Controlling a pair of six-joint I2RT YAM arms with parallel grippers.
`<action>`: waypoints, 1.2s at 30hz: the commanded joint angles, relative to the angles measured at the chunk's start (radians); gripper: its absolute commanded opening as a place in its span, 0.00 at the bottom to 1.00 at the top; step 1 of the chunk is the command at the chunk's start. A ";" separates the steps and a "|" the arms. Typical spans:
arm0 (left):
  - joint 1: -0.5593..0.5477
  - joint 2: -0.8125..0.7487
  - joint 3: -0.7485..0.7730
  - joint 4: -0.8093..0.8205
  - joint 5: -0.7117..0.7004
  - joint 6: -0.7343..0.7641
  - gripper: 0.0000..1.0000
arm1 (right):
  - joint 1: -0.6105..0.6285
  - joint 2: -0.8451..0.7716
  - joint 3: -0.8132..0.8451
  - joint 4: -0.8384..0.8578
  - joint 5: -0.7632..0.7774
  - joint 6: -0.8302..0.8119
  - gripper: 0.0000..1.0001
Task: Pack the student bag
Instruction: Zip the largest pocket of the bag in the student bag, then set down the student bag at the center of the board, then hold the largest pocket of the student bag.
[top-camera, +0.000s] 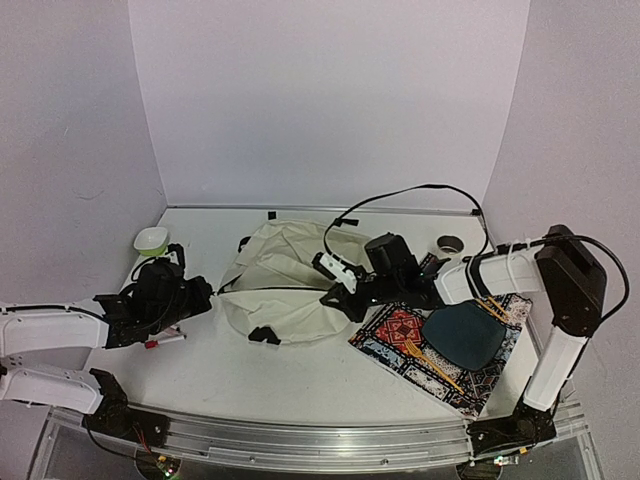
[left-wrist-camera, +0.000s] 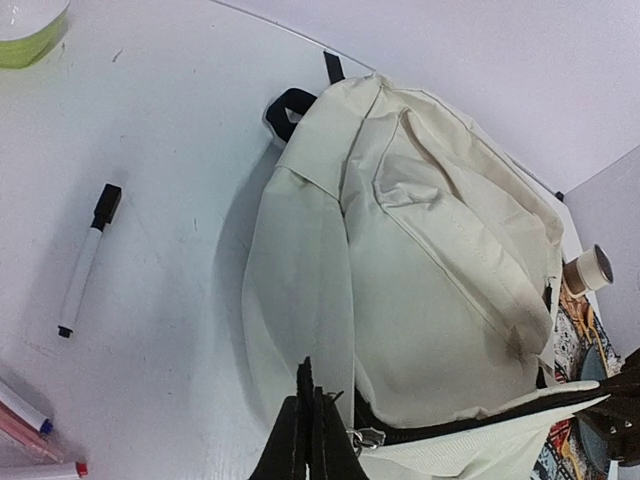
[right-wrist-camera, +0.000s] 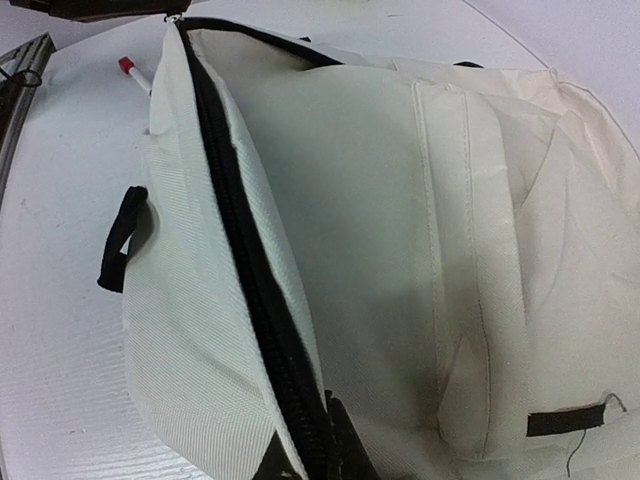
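Two arms meet at the student bag (top-camera: 285, 285), which lies cream and crumpled mid-table between the left gripper (top-camera: 200, 297) and the right gripper (top-camera: 338, 296), a patterned placemat (top-camera: 395, 330) touching its right side.

At the left wrist, the fingers are pressed tight together by the bag's zipper end; any fabric pinched there is unclear. A black-capped marker (left-wrist-camera: 85, 262) lies well apart.

At the right wrist, the fingers clamp the bag's black zipper edge (right-wrist-camera: 250, 270).
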 joint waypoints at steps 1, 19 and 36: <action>0.066 -0.044 0.006 -0.013 0.015 0.112 0.00 | -0.043 -0.090 -0.013 -0.073 0.080 0.020 0.17; -0.132 0.059 0.065 0.236 0.380 0.007 0.00 | 0.216 0.029 0.286 -0.219 0.240 0.067 0.72; -0.158 0.070 0.096 0.268 0.420 -0.002 0.00 | 0.259 0.178 0.421 -0.295 0.155 0.020 0.64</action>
